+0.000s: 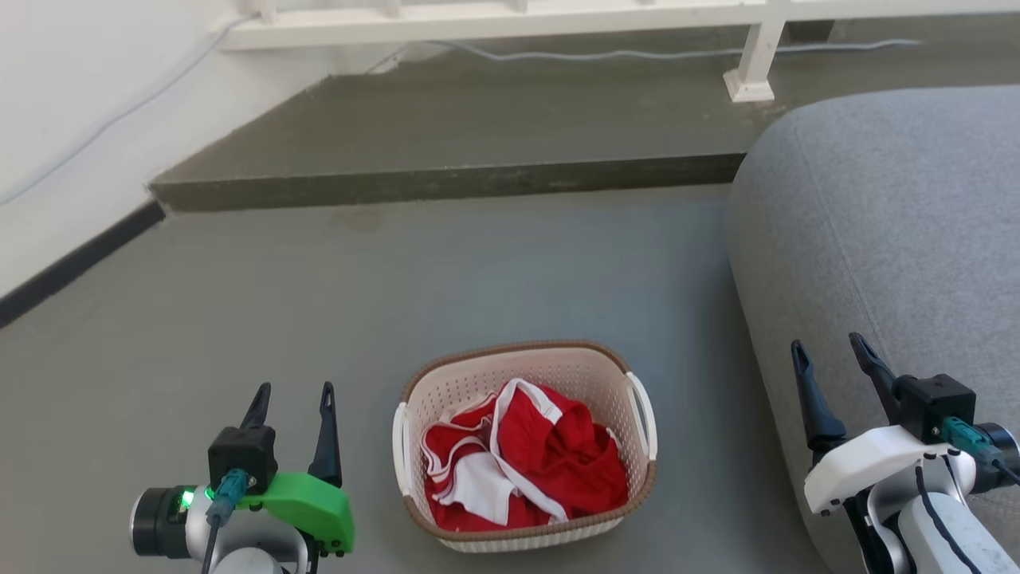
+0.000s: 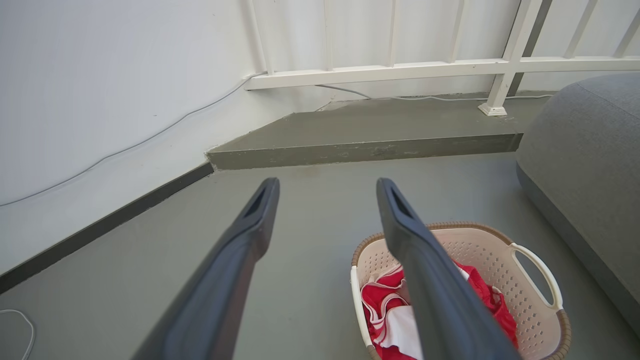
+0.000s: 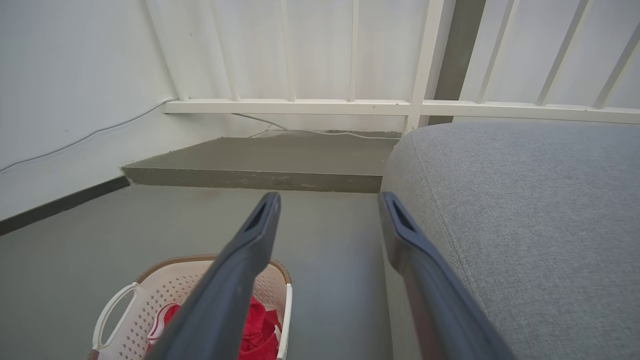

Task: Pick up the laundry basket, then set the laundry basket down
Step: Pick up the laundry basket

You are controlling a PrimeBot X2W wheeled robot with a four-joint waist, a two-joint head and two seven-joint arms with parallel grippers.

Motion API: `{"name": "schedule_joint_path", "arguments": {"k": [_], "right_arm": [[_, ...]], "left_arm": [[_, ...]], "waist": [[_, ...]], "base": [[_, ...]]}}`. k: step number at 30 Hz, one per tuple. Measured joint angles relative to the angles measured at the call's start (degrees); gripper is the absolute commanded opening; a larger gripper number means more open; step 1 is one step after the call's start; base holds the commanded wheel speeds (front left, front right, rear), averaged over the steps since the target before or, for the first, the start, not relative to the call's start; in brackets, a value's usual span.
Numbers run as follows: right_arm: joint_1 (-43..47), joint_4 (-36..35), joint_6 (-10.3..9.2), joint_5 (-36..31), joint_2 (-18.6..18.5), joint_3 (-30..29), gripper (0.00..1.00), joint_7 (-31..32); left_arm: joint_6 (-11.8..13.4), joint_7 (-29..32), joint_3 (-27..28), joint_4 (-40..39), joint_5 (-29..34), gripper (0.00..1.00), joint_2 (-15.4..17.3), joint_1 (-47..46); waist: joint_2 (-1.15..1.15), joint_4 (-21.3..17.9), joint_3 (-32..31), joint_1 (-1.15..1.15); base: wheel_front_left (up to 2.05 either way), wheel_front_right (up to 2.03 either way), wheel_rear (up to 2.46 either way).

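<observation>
The laundry basket (image 1: 558,373) sits untouched on the floor.
Left gripper (image 1: 295,388) and right gripper (image 1: 825,341) gape empty; the left wrist view adds a white cable (image 2: 31,330).

Cream perforated laundry basket (image 1: 594,383) with brown rim, red-and-white clothing (image 1: 534,462), grey sofa (image 1: 892,239)

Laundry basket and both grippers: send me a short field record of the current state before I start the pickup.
basket: laundry basket upright on the floor, between the grippers
contents: red and white garment
handles: white handles, one on each side, both free
left gripper: left gripper open, empty, apart from the basket
right gripper: right gripper open, empty, by the grey sofa
task stage: basket not yet picked up
</observation>
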Motion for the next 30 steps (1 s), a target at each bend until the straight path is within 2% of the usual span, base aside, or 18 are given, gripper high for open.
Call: {"name": "schedule_joint_path", "arguments": {"k": [12, 30], "right_arm": [[-3.7, -0.5, 1.03, 0.0, -0.4, -0.7, 1.0, 0.0], [-12.1, -1.5, 2.5, 0.0, -1.4, -1.8, 1.0, 0.0]], "left_arm": [[0.0, 0.0, -0.4, -1.2, 0.0, 1.0, -0.7, -4.2], [0.0, 0.0, -1.1, -1.6, 0.0, 1.0, -2.1, -13.6]], "waist": [[0.0, -0.1, 7.0, 0.0], [0.0, 0.5, 21.2, 0.0]], "base": [[0.0, 0.0, 0.0], [0.0, 0.0, 0.0]]}}
